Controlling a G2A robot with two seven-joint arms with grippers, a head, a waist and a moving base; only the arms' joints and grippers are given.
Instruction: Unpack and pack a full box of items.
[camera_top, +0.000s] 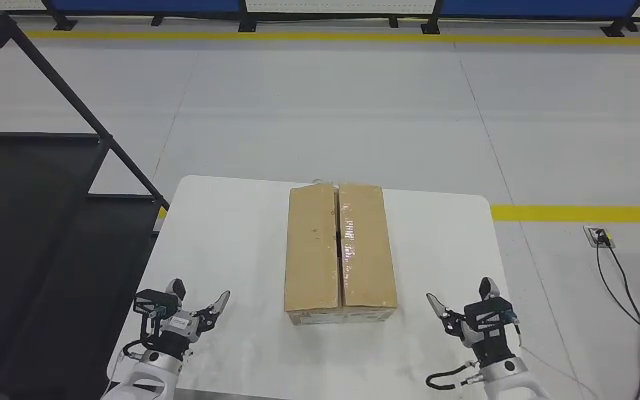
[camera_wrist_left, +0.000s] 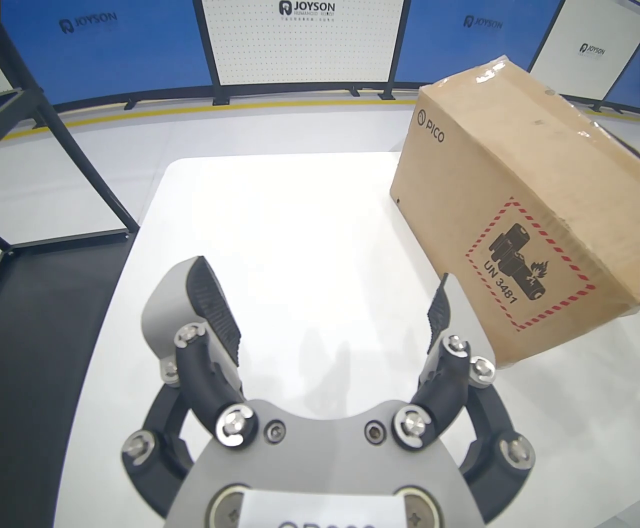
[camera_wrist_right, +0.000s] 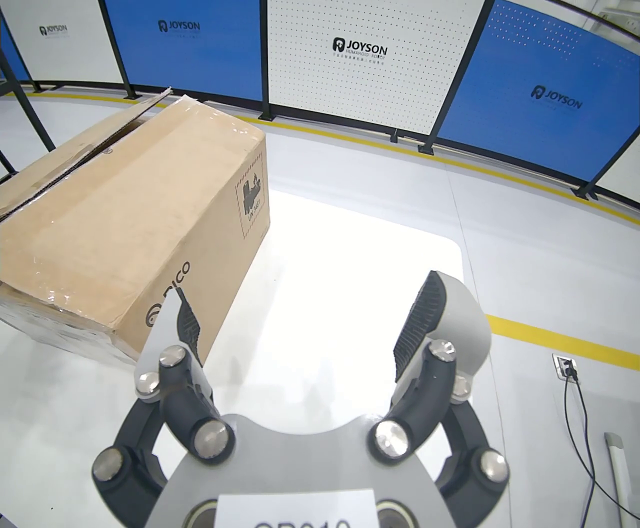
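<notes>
At the middle of the white table stands the cardboard box, long side running away from the robot. Its two top flaps are folded shut and meet in a seam down its length, with clear tape shining along it. In the right wrist view, one flap edge at the box's far end stands slightly raised. A label with a red-hatched border sits on the box's side facing the left arm, at its near end.

The left gripper hangs over the table's near edge, well apart from the box on its left side, its fingers spread wide with nothing between them. The right gripper hangs likewise on the box's right side, fingers spread wide and holding nothing. A black metal frame stands on the floor left of the box, beside the table.
</notes>
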